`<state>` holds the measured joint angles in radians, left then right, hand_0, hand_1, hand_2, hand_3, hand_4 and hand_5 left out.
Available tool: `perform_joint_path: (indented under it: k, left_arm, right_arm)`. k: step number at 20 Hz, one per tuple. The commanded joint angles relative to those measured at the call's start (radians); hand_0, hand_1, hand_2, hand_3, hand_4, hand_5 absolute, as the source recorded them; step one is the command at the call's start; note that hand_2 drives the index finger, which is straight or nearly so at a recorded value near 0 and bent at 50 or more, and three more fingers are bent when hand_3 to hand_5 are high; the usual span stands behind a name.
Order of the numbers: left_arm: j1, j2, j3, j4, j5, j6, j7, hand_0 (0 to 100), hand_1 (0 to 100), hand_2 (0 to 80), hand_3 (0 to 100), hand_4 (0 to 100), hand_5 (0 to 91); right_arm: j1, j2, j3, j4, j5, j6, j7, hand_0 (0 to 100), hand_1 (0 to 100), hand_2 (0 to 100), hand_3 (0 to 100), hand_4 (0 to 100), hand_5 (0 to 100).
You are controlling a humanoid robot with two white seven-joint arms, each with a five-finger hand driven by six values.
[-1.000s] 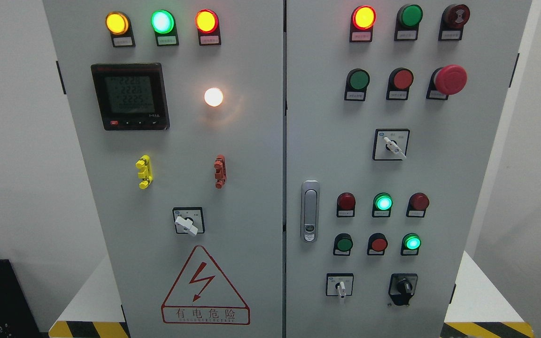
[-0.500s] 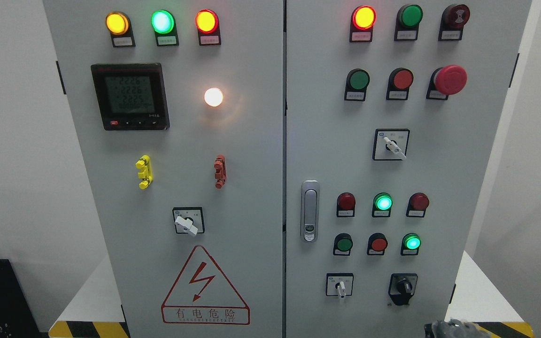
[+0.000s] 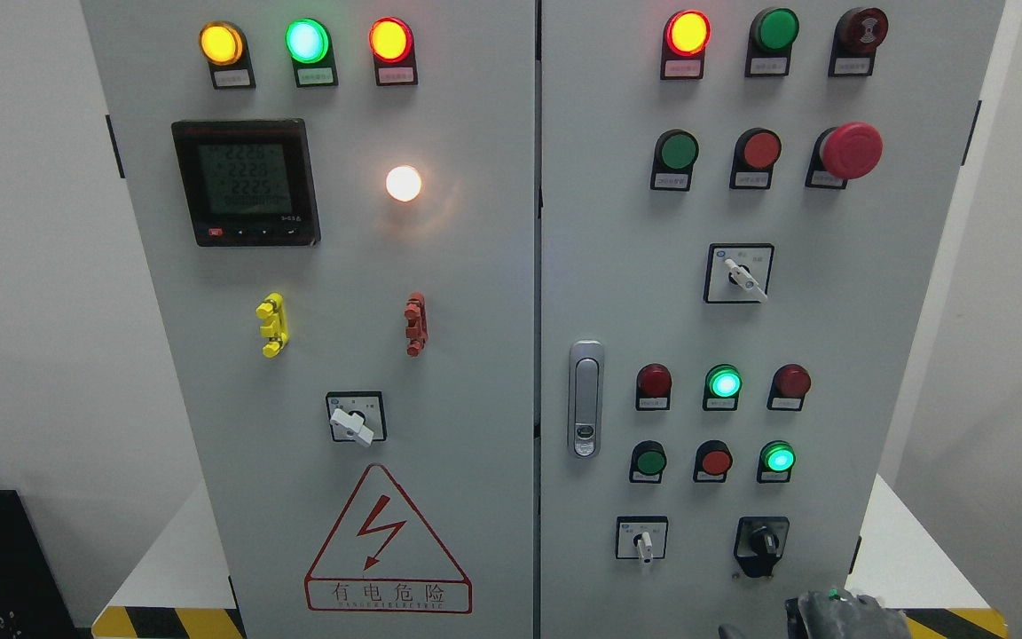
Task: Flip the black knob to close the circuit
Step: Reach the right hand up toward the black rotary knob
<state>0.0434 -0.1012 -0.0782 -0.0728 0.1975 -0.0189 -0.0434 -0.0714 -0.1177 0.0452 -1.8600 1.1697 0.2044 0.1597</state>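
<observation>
Head view: you face a grey painted steel cabinet point(image 3: 475, 293) with two flat doors. The black knob point(image 3: 761, 540), a stubby rotary selector on a dark plate, sits at the lower right of the right door, just right of a small white lever switch point(image 3: 644, 542) on a square white plate. Your right hand point(image 3: 839, 612) shows only as a dark, glossy mass at the bottom edge, below and to the right of the black knob and apart from it; you cannot tell whether its fingers are spread or curled. Above the knob, round domed lamps glow green point(image 3: 724, 382) and point(image 3: 778, 458). A red mushroom-shaped button point(image 3: 850, 150) projects at the upper right. On the left door, a square black meter point(image 3: 246, 182) shows pale digits, and a red-outlined triangular warning sign point(image 3: 387, 546) sits low.
</observation>
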Motion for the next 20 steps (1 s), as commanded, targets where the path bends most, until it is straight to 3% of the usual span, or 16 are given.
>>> perform_joint_path:
  k: [1,20]
  left_arm:
    - [0.001,0.0,0.0,0.001,0.0,0.001,0.0,12,56,0.0,0,0,0.0]
    - [0.0,0.0,0.0,-0.001,0.0,0.001,0.0,12,56,0.0,0,0,0.0]
  right_arm:
    - [-0.045,-0.011,-0.024,0.097,-0.007,-0.007,0.004,0,0,94,100,90,82]
    - [-0.148,-0.013,-0.042,0.197,-0.008,0.003,0.003,0,0,94,100,90,83]
